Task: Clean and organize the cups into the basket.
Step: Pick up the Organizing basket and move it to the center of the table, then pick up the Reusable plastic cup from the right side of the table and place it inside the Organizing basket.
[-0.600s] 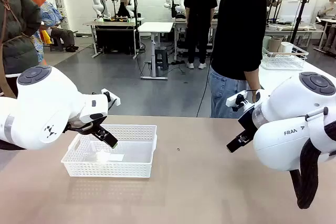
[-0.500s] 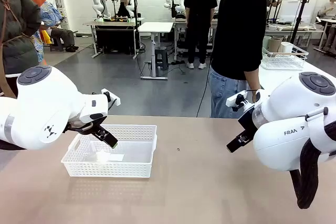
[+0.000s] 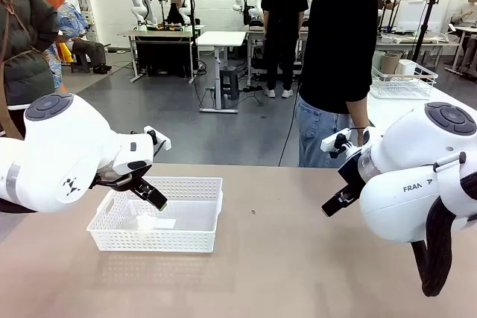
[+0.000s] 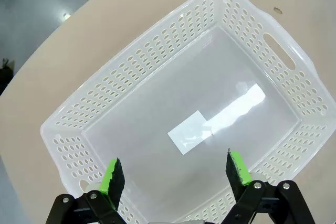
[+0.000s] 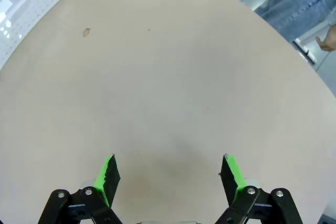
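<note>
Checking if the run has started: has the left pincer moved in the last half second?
No. The left pincer still hangs over the basket at the same spot against its rim.

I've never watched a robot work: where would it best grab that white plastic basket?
On the white plastic basket, probably the short end wall at its handle slot, from straight above: that wall is thin and near upright, so the jaws can straddle it.

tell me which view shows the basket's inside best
Left wrist view: it looks straight down into the basket, showing its floor and a white label. The front view gives a low side angle, with the left pincer overlapping it. The right wrist view catches one corner.
</note>
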Tool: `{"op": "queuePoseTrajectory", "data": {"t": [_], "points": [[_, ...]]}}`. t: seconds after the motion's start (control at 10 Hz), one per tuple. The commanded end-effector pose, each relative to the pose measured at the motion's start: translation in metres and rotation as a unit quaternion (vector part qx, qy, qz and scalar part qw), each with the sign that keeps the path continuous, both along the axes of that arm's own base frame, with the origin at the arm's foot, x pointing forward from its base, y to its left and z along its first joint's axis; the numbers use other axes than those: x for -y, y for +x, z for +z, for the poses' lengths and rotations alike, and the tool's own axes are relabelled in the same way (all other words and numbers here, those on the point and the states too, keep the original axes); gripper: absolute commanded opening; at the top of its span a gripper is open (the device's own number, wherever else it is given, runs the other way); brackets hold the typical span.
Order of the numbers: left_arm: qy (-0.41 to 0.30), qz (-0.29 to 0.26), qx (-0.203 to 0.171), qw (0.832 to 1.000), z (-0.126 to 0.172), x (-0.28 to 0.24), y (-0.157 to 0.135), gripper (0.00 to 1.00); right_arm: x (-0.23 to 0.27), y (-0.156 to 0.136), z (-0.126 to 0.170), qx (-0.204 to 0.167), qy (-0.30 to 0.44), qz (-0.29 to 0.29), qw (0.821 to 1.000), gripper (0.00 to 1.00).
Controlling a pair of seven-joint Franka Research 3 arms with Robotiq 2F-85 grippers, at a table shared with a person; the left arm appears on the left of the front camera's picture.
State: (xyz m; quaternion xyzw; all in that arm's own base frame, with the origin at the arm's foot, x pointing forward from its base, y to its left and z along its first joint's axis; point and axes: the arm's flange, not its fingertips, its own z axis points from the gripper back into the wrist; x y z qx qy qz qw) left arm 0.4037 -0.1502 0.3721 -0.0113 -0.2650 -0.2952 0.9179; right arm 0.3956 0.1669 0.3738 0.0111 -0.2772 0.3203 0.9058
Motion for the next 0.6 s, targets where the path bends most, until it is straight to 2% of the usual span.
{"op": "queuePoseTrajectory", "data": {"t": [0.0, 0.5], "points": [[0.000, 0.000, 0.000, 1.000, 0.0000, 0.0000, 0.0000, 1.00, 0.0000, 0.0000, 0.0000, 0.000, 0.000, 0.000, 1.000, 1.00], [0.000, 0.000, 0.000, 1.000, 0.0000, 0.0000, 0.0000, 1.00, 0.0000, 0.0000, 0.0000, 0.000, 0.000, 0.000, 1.000, 1.00]]}}
